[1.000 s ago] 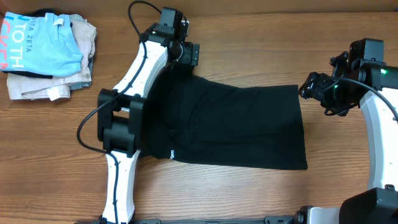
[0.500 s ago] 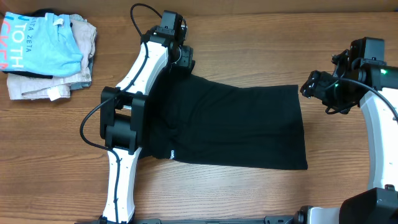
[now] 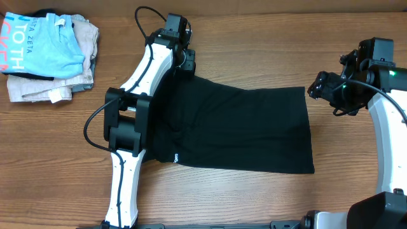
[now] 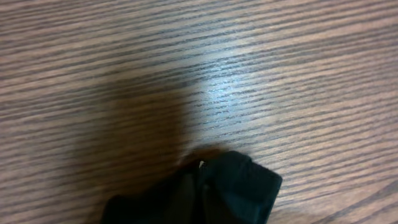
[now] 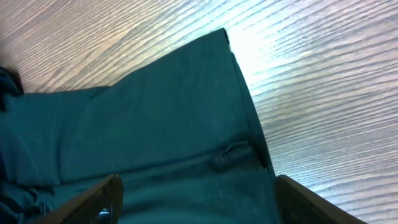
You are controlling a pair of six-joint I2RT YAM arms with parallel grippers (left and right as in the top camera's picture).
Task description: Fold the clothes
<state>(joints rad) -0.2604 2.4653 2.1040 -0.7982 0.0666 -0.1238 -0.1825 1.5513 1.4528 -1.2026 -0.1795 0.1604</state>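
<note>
One garment (image 3: 241, 127) corner lies beside right claw (image 3: 317, 86).

Overhead straight down; wrist views close, low, sharing black garment (image 3: 241, 127).

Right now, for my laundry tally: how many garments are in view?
4: a black garment spread mid-table; stacked at the far left corner, a light blue shirt, a beige piece and a dark piece underneath. More may be hidden.

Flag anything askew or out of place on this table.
The black garment lies mostly flat, but its corner by the left gripper is bunched up. The clothes pile sits loosely stacked. Nothing else stands out.
</note>
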